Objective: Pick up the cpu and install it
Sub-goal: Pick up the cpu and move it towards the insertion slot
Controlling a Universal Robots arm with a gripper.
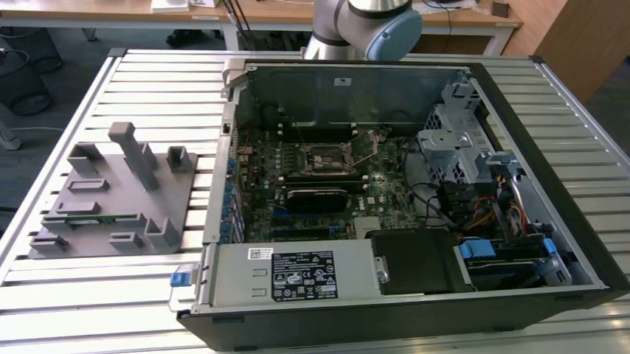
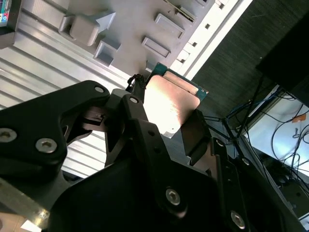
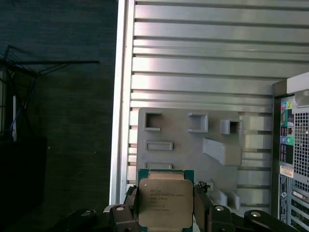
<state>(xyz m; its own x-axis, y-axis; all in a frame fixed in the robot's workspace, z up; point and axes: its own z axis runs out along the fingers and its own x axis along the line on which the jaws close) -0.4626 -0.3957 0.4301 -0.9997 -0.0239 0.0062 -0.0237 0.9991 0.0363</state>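
The 2 fingers [image 3: 199,203] are clamped on opposite edges of the cpu [image 3: 165,204]. Its metal top faces the camera in both wrist views, over the edge of the grey tray [image 3: 183,145] on the slatted counter [image 3: 203,63]. The exterior view shows the open computer case [image 1: 414,184] and its socket [image 1: 325,156].

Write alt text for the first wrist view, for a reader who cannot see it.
The gripper holds the cpu, a square chip with a silver metal top. Beyond it, a grey holder plate lies on a slatted metal table, beside the edge of a computer case.
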